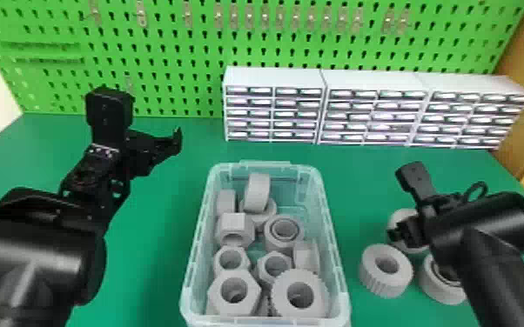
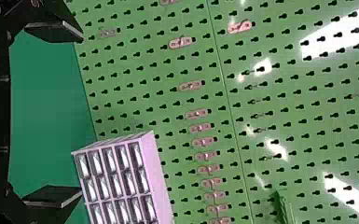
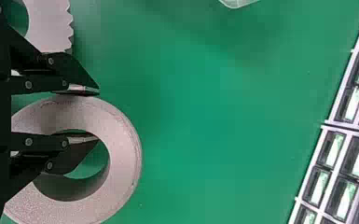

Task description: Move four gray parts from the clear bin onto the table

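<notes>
Head view: a gray ring (image 1: 404,215) is at the clear bin's (image 1: 334,243) three o'clock; a ribbed ring (image 1: 374,278) sits at its seven, a third part (image 1: 431,289) at its five; left wrist view: my left gripper's (image 2: 81,115) fingers stand wide apart, empty; right wrist view: my right gripper (image 3: 98,115) looks clamped on the gray ring's wall, one finger inside the hole; lifting after too small a release could snag it and knock its neighbours.

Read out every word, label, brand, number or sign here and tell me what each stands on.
None can be read.
Drawers: any labels are too small to read.
Left arm: pale specks, too small to tell if they are print.
Bin, gray parts: no text seen.
</notes>
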